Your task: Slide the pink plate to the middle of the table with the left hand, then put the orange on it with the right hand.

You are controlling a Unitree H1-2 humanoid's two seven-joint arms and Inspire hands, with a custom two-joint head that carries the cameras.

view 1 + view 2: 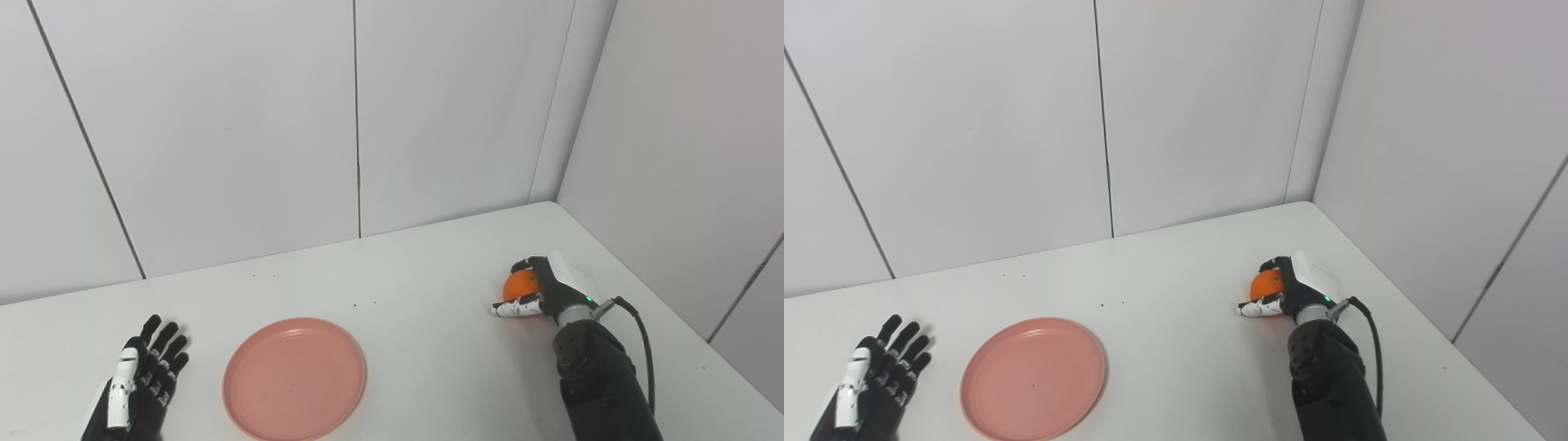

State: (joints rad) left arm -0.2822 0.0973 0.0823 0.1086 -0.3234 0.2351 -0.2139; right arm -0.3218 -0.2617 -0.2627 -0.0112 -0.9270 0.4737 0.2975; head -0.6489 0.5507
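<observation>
White panels back the table (429, 257), where the left robot hand (144, 380) lies open beside the plate (294, 377), and the right robot hand (536, 291), well apart, wraps the orange (519, 284), apparently ready to lift and carry it leftward.

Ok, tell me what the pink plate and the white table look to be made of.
The round pink plate looks like matte plastic or melamine: even colour, soft sheen, moulded raised rim. The white table seems a smooth laminate or painted board, faintly glossy, with a few dark specks. Neither is certain.
</observation>
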